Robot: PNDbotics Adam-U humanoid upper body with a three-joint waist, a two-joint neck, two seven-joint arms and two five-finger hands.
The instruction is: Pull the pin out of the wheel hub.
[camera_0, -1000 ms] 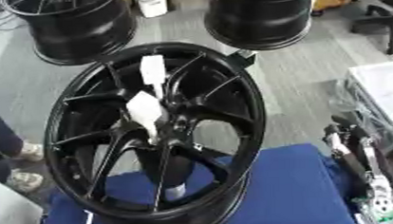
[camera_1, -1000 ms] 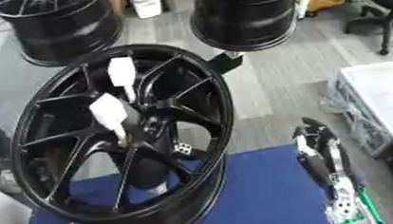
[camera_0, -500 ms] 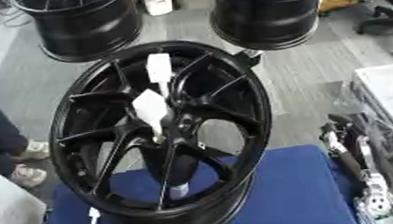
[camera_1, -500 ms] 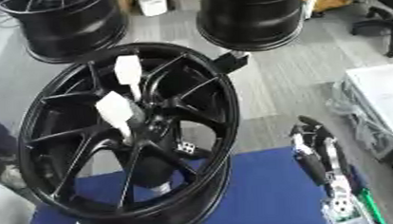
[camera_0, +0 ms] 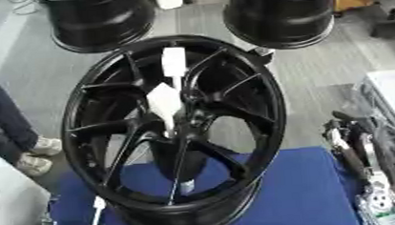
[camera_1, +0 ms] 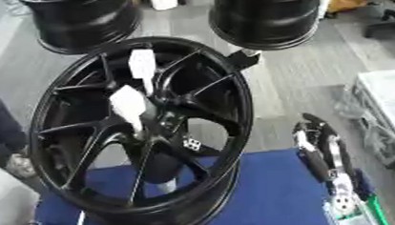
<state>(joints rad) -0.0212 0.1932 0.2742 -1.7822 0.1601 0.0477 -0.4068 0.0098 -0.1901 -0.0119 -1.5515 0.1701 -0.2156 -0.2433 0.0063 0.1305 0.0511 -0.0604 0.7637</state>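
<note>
A black wheel hub [camera_1: 143, 136] stands tilted on my blue desk [camera_1: 271, 197], a white pin [camera_1: 130, 105] at its centre. My right hand [camera_1: 319, 147] rests at four o'clock, fingers relaxed, apart from it.

right hand [camera_1: 319, 149]: lower right, fingers straight, level, holding nothing | left hand: out of sight
</note>
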